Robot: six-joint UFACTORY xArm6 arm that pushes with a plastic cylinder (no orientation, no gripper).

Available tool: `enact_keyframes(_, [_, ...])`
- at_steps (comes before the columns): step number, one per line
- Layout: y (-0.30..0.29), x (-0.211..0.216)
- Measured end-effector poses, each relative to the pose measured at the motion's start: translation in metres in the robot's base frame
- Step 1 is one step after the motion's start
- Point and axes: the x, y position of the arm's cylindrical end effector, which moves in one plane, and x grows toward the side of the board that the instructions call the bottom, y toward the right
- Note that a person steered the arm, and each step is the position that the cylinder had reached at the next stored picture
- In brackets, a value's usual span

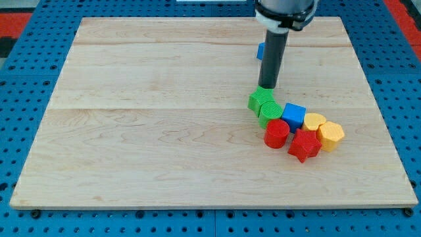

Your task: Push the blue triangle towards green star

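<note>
Fingers none: rod ends in my tip (266,87), bare, holding nothing, at the top edge of a green block (261,99). Wooden board (164,118) carries everything. Blue block (261,50), shape unclear, lies half hidden behind the rod, above the cluster: second green block (270,111), blue cube (294,115), red cylinder (277,133), red star (304,145), two yellow blocks (322,130).

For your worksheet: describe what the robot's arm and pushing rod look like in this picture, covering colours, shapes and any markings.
The arm enters from the view's top as a wide whitish-grey cylindrical housing with a black band near its lower end. Below hangs a straight, dark grey, smooth round rod ending in my tip, right above the green block. No cables or markings show. A blue block peeks out behind the rod.
</note>
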Motion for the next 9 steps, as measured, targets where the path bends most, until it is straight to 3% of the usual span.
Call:
enact_keyframes(1, [0.052, -0.013])
enact_keyframes(3, [0.044, -0.103])
enact_keyframes(6, [-0.055, -0.075])
enact_keyframes(8, [-0.056, -0.030])
enact_keyframes(9, [-0.064, -0.027])
